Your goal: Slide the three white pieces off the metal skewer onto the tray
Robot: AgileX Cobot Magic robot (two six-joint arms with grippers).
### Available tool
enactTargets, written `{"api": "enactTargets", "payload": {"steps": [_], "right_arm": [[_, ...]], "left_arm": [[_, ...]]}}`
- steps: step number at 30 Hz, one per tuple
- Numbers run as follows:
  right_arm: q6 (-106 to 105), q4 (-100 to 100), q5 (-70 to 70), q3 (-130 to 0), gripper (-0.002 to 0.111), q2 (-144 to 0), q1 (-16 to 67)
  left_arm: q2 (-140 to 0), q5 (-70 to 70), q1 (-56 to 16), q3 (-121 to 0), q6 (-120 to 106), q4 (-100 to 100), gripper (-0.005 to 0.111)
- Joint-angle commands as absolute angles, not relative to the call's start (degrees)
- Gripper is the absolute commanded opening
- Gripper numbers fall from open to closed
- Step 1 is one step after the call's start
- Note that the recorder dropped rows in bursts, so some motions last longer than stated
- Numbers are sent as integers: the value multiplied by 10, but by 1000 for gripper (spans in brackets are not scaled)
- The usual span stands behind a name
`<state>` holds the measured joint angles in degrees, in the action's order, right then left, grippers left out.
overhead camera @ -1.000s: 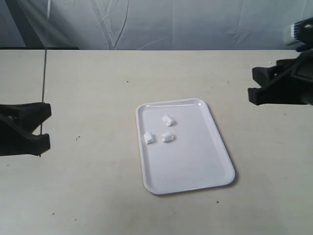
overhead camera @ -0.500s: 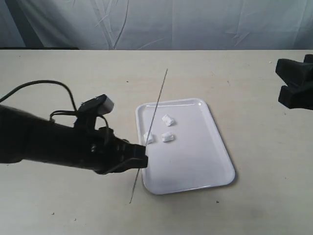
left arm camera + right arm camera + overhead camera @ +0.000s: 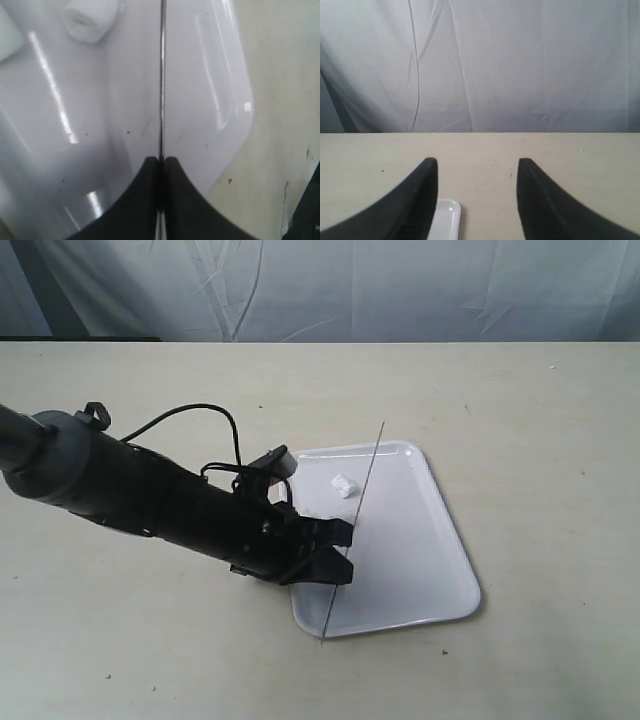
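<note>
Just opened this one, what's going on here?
The left gripper is shut on the metal skewer and holds it slanted over the tray. The stretch of skewer in sight is bare. Three white pieces lie loose on the tray, and the arm hides part of it. The right gripper is open and holds nothing.
</note>
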<state>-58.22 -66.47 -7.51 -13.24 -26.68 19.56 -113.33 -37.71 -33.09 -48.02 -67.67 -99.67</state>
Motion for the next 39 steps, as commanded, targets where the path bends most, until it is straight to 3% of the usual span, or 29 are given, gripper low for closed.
{"api": "enactTargets", "payload": {"steps": [1,5,6,10,13,15,16,19,20,31,39], "right_arm": [[-583,-679,-103,-112,47,-217,194],[-585,-705,-112,-83,47,-191,194],[-587,-704,-113,-65,47,-184,194],[-587,-712,-125,-34,47,-182,194],[-595,-712,-143,-4,47,-182,194],[-626,-712,-154,0,37,-182,194],[-653,-732,-152,0,26,-182,194],[-662,-737,-151,0,1,-182,194],[-662,-738,-151,0,-1,-182,194],[-660,-753,-141,0,-1,-182,194],[-660,-753,-141,0,-1,-182,194]], "left_arm": [[-1137,-388,-333,-491,-680,-999,4],[-1137,-383,-333,-491,-680,-999,17],[-1137,-377,-333,-491,-680,-999,25],[-1137,-375,-333,-491,-681,-999,34],[-1129,-360,-333,-491,-724,-999,28],[-1113,-326,-333,-490,-757,-993,12],[-1097,-312,-333,-490,-758,-972,1],[-1028,-261,-333,-490,-747,-903,0],[-1013,-251,-333,-487,-739,-892,0],[-748,-147,-333,-421,-679,-741,0],[-578,-272,-331,-411,-675,-597,0]]}}
